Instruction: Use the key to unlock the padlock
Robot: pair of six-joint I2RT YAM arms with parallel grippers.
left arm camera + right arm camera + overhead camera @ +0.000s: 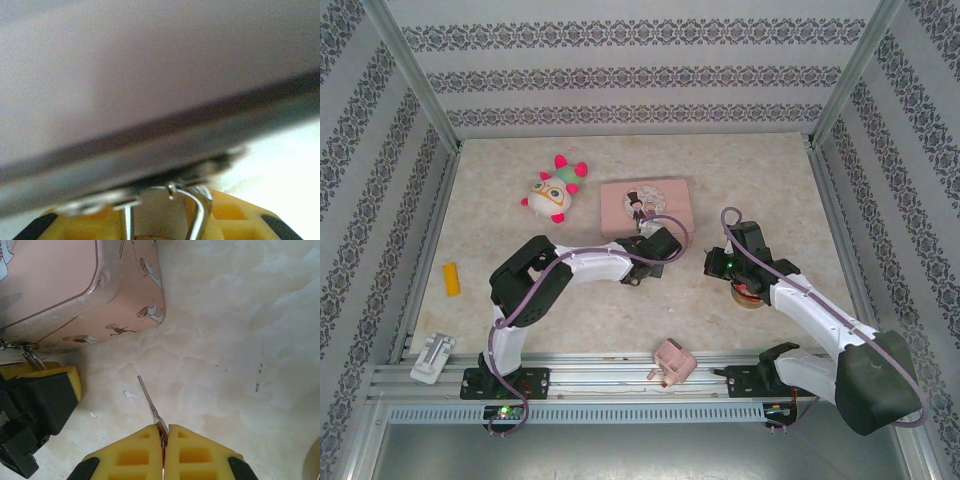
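Right gripper (164,434) clamps the key (148,399) near a front corner of the pink tin (75,290); left gripper (160,222) flanks the padlock (199,210) at that tin's front wall, grip unclear

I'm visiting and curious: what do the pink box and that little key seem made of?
Pink tin box: probably thin painted metal, glossy, with a pressed lid seam and dented corner. Key: thin bare grey metal, faintly shiny.
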